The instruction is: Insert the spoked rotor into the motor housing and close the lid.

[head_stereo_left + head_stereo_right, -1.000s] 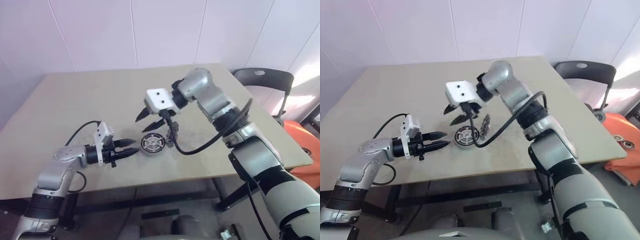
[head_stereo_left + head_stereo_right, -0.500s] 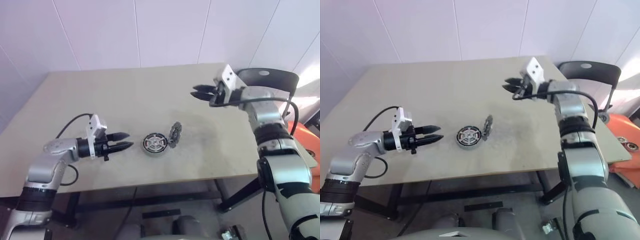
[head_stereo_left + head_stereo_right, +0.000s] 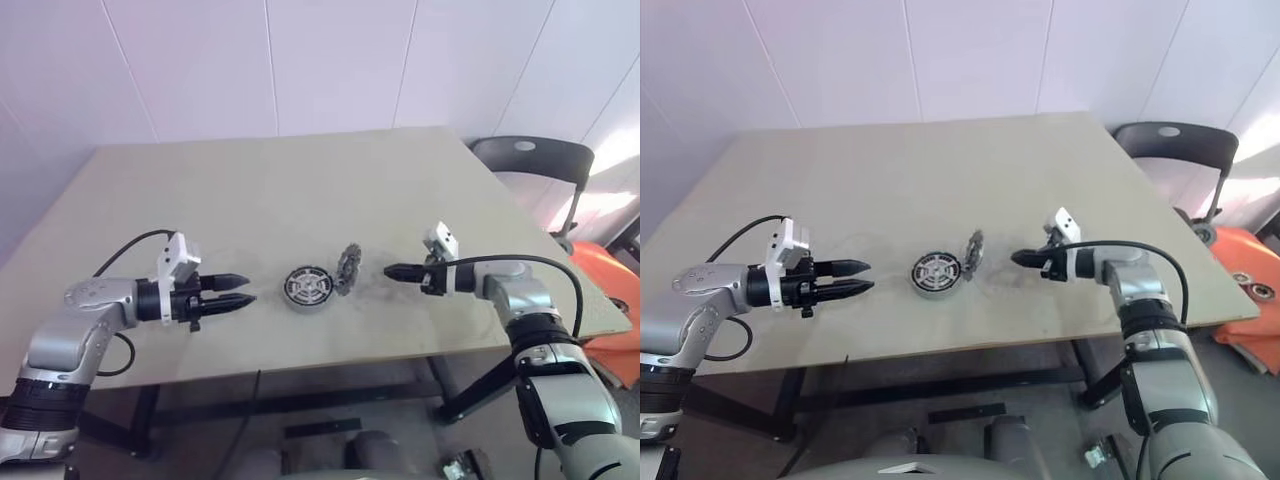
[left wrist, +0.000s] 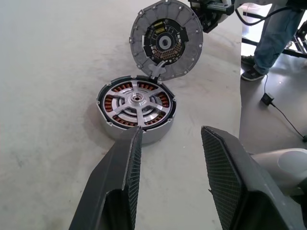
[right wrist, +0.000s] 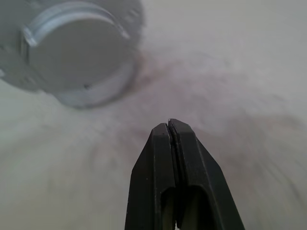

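Rotor seated in the housing, lid standing open

The spoked rotor sits inside the motor housing on the bench, straight ahead of the left tool, whose fingers are spread and grasp nothing. The lid stands tilted up at the housing's far edge, touching it. The right tool is clenched empty, pointing at the lid's back from nearby, apart from it.
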